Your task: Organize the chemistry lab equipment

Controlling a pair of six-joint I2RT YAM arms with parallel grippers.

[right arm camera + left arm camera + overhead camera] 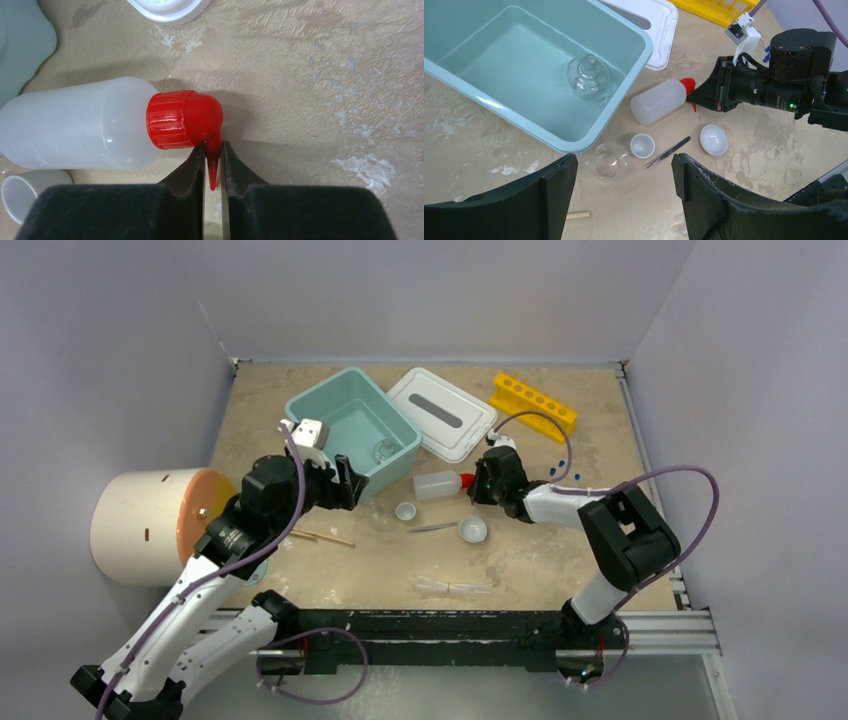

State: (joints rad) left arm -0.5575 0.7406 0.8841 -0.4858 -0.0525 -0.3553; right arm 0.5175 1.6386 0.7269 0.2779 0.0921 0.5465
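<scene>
Right gripper (pixel 213 147): my jaws are clamped on the red nozzle (pixel 186 119) of the squeeze bottle (pixel 80 122), spout pinched between both fingers. The bottle lies on its side on the table (pixel 325 75), just beside the teal tub (pixel 636 70). Left gripper (pixel 624 165): jaws spread wide, grasping nothing, above a clear glass dish (pixel 610 160), small white bowl (pixel 642 145) and tweezers (pixel 669 152).

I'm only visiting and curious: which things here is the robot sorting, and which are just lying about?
Job: squeeze bottle, white bowls, tweezers, wooden sticks, clear tubes, blue pieces.
Lying about: teal tub, white lid, cream cylinder.
</scene>
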